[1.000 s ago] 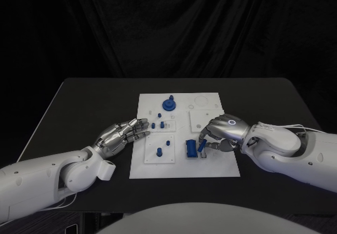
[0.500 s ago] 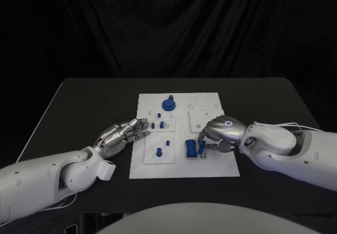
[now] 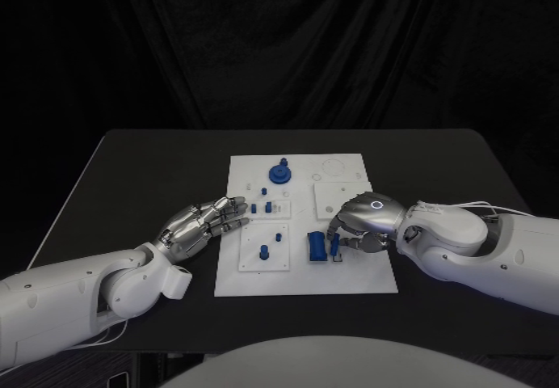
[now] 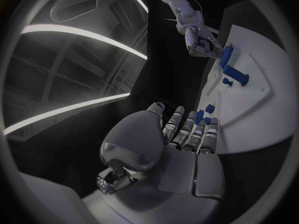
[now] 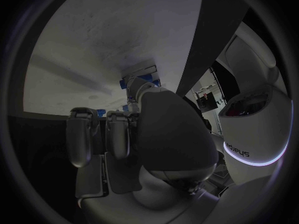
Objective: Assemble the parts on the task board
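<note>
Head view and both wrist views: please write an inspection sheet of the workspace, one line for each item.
Surface: black table, bare around the board.
Job's things: white task board at the middle; blue parts stand on it, among them a round part at the far side and a blue block near the right hand.
Clutter: nothing seen.
Hands: left hand rests at the board's left edge, fingers apart, holding nothing; right hand holds a small blue bar beside the blue block.
Cables: thin white cable along the right arm.
Surroundings: dark curtain behind.

Right hand [image 3: 367,217] fingers hold small blue bar at blue block's [image 3: 317,246] right side.
</note>
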Action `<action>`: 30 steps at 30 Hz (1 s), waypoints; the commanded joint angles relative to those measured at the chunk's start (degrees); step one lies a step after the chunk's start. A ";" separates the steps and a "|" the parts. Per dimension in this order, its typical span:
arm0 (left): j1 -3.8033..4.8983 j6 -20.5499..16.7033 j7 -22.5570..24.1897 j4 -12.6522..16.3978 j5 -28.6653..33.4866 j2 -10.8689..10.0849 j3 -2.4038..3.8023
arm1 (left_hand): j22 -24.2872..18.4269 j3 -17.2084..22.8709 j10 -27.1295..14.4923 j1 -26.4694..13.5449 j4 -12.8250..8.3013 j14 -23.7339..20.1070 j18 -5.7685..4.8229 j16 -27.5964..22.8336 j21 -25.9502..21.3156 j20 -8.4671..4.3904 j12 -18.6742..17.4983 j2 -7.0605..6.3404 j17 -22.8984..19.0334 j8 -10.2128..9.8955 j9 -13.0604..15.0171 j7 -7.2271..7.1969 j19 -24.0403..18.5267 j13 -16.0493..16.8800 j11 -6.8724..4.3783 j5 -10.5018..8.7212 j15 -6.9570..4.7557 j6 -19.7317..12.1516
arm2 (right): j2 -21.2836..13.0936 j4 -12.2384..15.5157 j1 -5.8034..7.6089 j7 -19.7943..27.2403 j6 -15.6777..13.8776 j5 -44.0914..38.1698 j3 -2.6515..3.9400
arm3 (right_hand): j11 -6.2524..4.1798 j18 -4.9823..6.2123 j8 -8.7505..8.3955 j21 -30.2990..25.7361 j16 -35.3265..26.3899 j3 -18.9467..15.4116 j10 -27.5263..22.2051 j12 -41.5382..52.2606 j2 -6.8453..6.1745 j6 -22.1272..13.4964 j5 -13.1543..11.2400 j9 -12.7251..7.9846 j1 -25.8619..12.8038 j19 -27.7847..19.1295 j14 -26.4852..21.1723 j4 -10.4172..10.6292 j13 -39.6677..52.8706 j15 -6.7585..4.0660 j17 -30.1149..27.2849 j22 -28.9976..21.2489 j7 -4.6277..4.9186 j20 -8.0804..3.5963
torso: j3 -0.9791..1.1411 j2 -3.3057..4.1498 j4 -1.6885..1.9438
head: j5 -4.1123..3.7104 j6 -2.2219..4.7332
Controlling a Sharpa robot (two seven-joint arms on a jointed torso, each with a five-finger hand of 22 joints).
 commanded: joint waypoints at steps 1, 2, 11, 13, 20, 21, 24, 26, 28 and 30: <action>-0.07 0.52 0.42 0.16 0.24 0.04 0.04 | 0.05 0.34 0.40 -0.08 0.13 0.47 -0.78 0.33 0.39 0.06 0.20 0.03 0.08 0.40 0.08 1.81 0.28 0.05 0.11 0.05 -0.09 0.44 | -0.01 -0.13 0.03 -0.59 1.70 -0.59 -0.05 | -0.44 -0.21 -0.20 0.11 0.36 0.35 6.06 0.16 -0.04 -0.21 0.15 -0.08 0.32 3.89 5.47 0.00 15.09 -0.40 12.90 13.57 -0.21 -0.39 | -0.03 -0.01 0.02 | 0.05 -0.01; -0.07 0.51 0.41 0.17 0.24 0.02 0.04 | 0.05 0.34 0.40 -0.08 0.13 0.47 -0.78 0.33 0.39 0.06 0.20 0.03 0.08 0.40 0.08 1.81 0.28 0.05 0.11 0.05 -0.09 0.44 | -0.03 -0.12 0.03 -0.59 1.69 -0.59 -0.05 | -0.44 -0.21 -0.20 0.11 0.36 0.35 6.06 0.16 -0.04 -0.21 0.15 -0.08 0.32 3.89 5.47 0.00 15.09 -0.40 12.90 13.57 -0.21 -0.39 | -0.03 -0.01 0.02 | 0.04 -0.01; -0.07 0.51 0.26 0.12 0.24 0.05 0.04 | 0.05 0.39 0.43 -0.14 0.20 0.47 -0.80 0.35 0.41 0.06 0.24 0.03 0.08 0.46 0.11 1.94 0.31 0.05 0.01 0.05 -0.11 0.62 | -0.30 0.16 0.03 -0.56 1.72 -0.59 -0.05 | -0.70 -0.20 0.01 0.09 0.34 0.40 6.06 0.16 -0.07 0.66 0.05 -0.02 0.15 3.87 5.46 -0.06 15.09 -0.65 12.87 13.56 -0.41 -0.64 | -0.01 0.03 -0.02 | 0.03 -0.01; -0.07 0.51 0.24 0.10 0.24 0.08 0.04 | 0.05 0.39 0.43 -0.14 0.20 0.47 -0.80 0.35 0.41 0.06 0.24 0.03 0.08 0.46 0.11 1.94 0.31 0.05 0.01 0.05 -0.11 0.62 | -0.33 0.30 0.03 -0.53 1.62 -0.59 -0.05 | -0.70 -0.20 0.01 0.07 0.34 0.39 6.06 0.16 -0.07 0.67 0.05 -0.02 0.14 3.86 5.46 -0.06 15.09 -0.66 12.86 13.55 -0.41 -0.65 | 0.01 0.05 -0.03 | 0.04 -0.01; -0.07 0.49 0.20 0.13 0.24 0.02 0.04 | 0.05 0.39 0.43 -0.14 0.20 0.47 -0.80 0.35 0.41 0.06 0.24 0.03 0.08 0.46 0.11 1.94 0.31 0.05 0.01 0.05 -0.11 0.62 | -0.72 0.96 0.02 -0.52 1.30 -0.59 -0.06 | -0.78 -0.23 0.01 0.19 0.36 0.37 6.06 0.16 -0.14 0.90 -0.31 -0.03 0.04 3.92 5.47 -0.07 15.09 -0.74 12.93 13.59 -0.50 -0.75 | -0.02 0.01 -0.09 | 0.15 -0.01; -0.07 0.49 0.20 0.13 0.24 0.01 0.04 | 0.05 0.39 0.43 -0.14 0.20 0.47 -0.80 0.35 0.41 0.06 0.24 0.03 0.08 0.46 0.11 1.94 0.31 0.05 0.01 0.05 -0.11 0.62 | -0.78 1.02 0.02 -0.53 1.28 -0.59 -0.06 | -0.78 -0.23 0.01 0.19 0.36 0.37 6.06 0.16 -0.14 0.90 -0.31 -0.03 0.04 3.92 5.47 -0.07 15.09 -0.74 12.93 13.59 -0.50 -0.75 | -0.02 0.00 -0.09 | 0.16 -0.01; -0.07 0.48 0.18 0.12 0.24 0.00 0.04 | 0.05 0.39 0.43 -0.14 0.20 0.47 -0.80 0.35 0.41 0.06 0.24 0.03 0.08 0.46 0.11 1.94 0.31 0.05 0.01 0.05 -0.11 0.62 | -1.05 1.30 0.01 -0.65 1.27 -0.59 -0.06 | -0.84 -0.24 -0.02 0.23 0.35 0.34 6.06 0.16 -0.19 1.03 -0.71 -0.04 -0.06 3.94 5.47 -0.06 15.09 -0.80 12.90 13.61 -0.55 -0.82 | 0.00 0.00 -0.05 | 0.08 -0.01; -0.07 0.51 0.15 0.09 0.24 0.02 0.04 | 0.05 0.39 0.43 -0.14 0.20 0.47 -0.80 0.35 0.41 0.06 0.24 0.03 0.08 0.46 0.11 1.94 0.31 0.05 0.01 0.05 -0.11 0.62 | -1.16 1.45 0.01 -0.75 1.32 -0.59 -0.06 | -0.86 -0.24 -0.07 0.23 0.36 0.30 6.06 0.16 -0.24 1.04 -0.97 -0.06 -0.15 3.93 5.47 -0.02 15.09 -0.84 12.93 13.60 -0.54 -0.86 | 0.01 -0.01 -0.05 | 0.02 -0.01; -0.08 0.54 0.12 0.05 0.24 0.07 0.04 | 0.05 0.39 0.43 -0.14 0.20 0.47 -0.80 0.35 0.41 0.06 0.24 0.03 0.08 0.46 0.11 1.94 0.31 0.05 0.01 0.05 -0.11 0.62 | -1.24 1.57 0.00 -0.82 1.38 -0.59 -0.06 | -0.86 -0.25 -0.09 0.24 0.35 0.29 6.06 0.16 -0.25 1.04 -1.10 -0.07 -0.19 3.94 5.47 0.00 15.09 -0.85 12.92 13.61 -0.55 -0.88 | 0.01 -0.01 -0.04 | -0.02 -0.01; -0.08 0.58 0.10 0.03 0.24 0.10 0.04 | 0.05 0.39 0.43 -0.14 0.20 0.47 -0.80 0.35 0.41 0.06 0.24 0.03 0.08 0.46 0.11 1.94 0.31 0.05 0.01 0.05 -0.11 0.62 | -1.27 1.67 0.00 -0.86 1.41 -0.59 -0.06 | -0.86 -0.25 -0.09 0.24 0.35 0.29 6.06 0.16 -0.25 1.04 -1.10 -0.07 -0.19 3.94 5.47 0.00 15.09 -0.85 12.92 13.61 -0.55 -0.88 | 0.00 -0.01 -0.04 | -0.05 -0.01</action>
